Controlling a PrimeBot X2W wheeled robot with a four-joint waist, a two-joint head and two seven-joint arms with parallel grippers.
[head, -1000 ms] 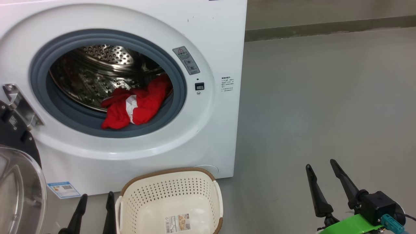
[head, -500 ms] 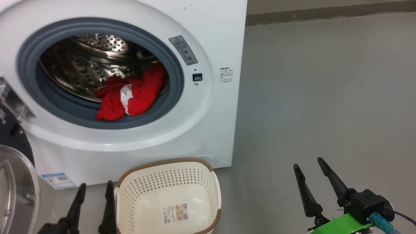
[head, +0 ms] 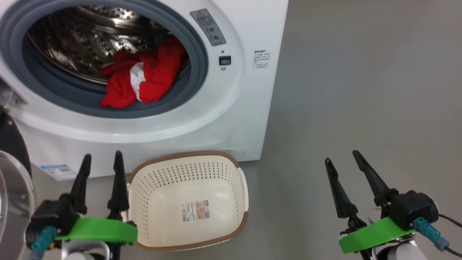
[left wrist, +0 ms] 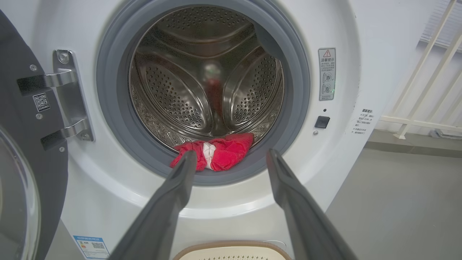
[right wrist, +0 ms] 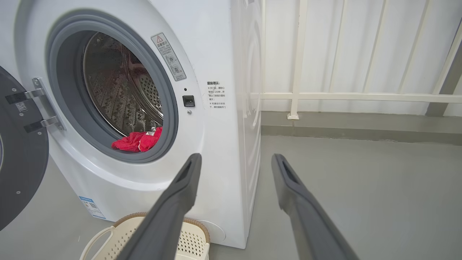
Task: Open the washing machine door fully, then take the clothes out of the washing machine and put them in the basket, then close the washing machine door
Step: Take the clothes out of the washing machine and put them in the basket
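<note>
Red clothes (head: pixel 155 77) lie in the open washing machine (head: pixel 245 126).

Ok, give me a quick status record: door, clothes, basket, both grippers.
door: washing machine door open, swung to the left on its hinge
clothes: red clothes lying at the front of the drum, inside the washing machine
basket: basket on the floor before the machine, holding just a sticker
left gripper: open, empty, beside the basket
right gripper: open, empty, above the floor

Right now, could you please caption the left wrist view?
Open left gripper faces red clothes in the washing machine, door swung open.
</note>
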